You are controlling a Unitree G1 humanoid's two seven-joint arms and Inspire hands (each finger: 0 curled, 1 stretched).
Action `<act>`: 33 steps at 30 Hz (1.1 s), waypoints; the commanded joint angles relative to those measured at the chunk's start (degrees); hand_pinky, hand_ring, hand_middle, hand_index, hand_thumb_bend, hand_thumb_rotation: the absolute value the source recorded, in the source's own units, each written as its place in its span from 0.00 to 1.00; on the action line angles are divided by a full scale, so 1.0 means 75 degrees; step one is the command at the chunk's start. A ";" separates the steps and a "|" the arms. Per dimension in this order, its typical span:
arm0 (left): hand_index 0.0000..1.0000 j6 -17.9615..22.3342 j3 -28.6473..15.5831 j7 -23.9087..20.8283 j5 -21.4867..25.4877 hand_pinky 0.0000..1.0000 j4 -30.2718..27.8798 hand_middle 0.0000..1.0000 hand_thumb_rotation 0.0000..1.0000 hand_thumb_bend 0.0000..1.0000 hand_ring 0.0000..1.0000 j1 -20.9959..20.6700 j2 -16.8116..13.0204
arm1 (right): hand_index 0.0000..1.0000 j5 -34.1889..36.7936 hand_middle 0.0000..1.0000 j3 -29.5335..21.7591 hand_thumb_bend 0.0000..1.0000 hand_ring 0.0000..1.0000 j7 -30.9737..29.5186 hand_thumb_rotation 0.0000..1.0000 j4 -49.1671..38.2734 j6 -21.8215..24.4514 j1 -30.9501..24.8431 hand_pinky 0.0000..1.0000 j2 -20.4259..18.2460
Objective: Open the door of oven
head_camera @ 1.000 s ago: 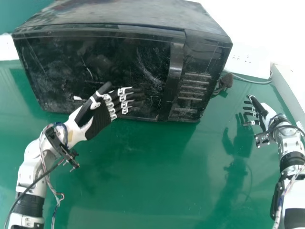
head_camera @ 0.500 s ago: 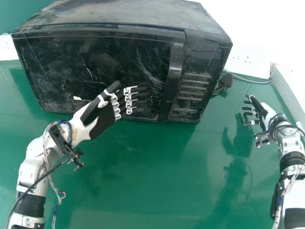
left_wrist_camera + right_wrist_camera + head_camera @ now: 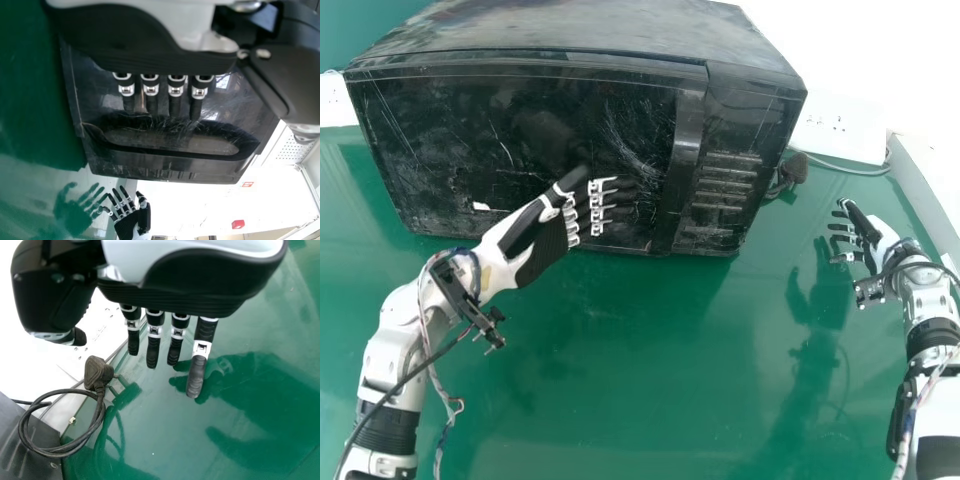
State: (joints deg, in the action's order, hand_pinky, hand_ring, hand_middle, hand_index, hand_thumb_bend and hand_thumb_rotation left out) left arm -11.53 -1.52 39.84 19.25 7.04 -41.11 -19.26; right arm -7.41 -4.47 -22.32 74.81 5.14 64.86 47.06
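On the table (image 3: pixel 650 370), could shove the oven (image 3: pixel 580 30) backward by pressing its shut door (image 3: pixel 530 125); could miss the handle (image 3: pixel 686 160) by keeping left hand (image 3: pixel 542 250) too flat, with fingers straight, slightly apart, clamped on nothing; could skid unbraced with right hand (image 3: pixel 882 238) idle, likewise open-fingered.

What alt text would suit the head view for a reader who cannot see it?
Left robot hand, fingers straight, in front of the closed door of a black oven, short of its handle; right robot hand open above the green table, to the oven's right.
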 commanded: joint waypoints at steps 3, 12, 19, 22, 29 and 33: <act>0.95 -0.0088 0.0063 0.0011 0.0044 0.87 -0.0061 0.99 0.74 1.00 0.99 -0.0046 0.0121 | 0.95 -0.0281 0.86 0.0235 0.57 0.80 -0.0152 0.68 0.0373 0.0501 -0.0589 0.77 -0.0341; 0.93 0.0100 0.0189 0.0066 -0.0168 0.83 0.0007 0.98 0.74 0.99 0.98 -0.0143 0.0130 | 0.93 -0.0214 0.85 0.0194 0.55 0.79 -0.0117 0.63 0.0356 0.0489 -0.0573 0.72 -0.0366; 0.95 0.0116 0.0336 0.0053 -0.0449 0.83 0.0009 0.99 0.76 1.00 0.98 -0.0268 0.0115 | 0.91 -0.0181 0.84 0.0158 0.53 0.78 -0.0010 0.64 0.0347 0.0503 -0.0546 0.66 -0.0403; 0.95 0.0148 0.0376 0.0084 -0.0499 0.83 0.0054 1.00 0.76 1.00 0.99 -0.0329 0.0135 | 0.91 -0.0170 0.83 0.0139 0.52 0.76 0.0067 0.61 0.0351 0.0504 -0.0548 0.65 -0.0406; 0.97 0.0194 0.0458 0.0095 -0.0552 0.85 0.0277 1.00 0.79 1.00 0.99 -0.0483 0.0211 | 0.93 -0.0189 0.85 0.0169 0.56 0.79 -0.0122 0.62 0.0367 0.0528 -0.0558 0.72 -0.0368; 0.97 0.0297 0.0454 0.0087 -0.0576 0.86 0.0460 1.00 0.80 0.98 0.98 -0.0574 0.0327 | 0.93 -0.0193 0.85 0.0155 0.57 0.78 -0.0015 0.63 0.0366 0.0510 -0.0573 0.71 -0.0381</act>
State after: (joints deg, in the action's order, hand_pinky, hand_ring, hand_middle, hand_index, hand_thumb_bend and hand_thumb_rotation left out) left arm -10.25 1.28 40.19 14.76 10.08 -44.51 -17.66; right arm -7.50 -4.24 -21.19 74.82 5.26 65.10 46.62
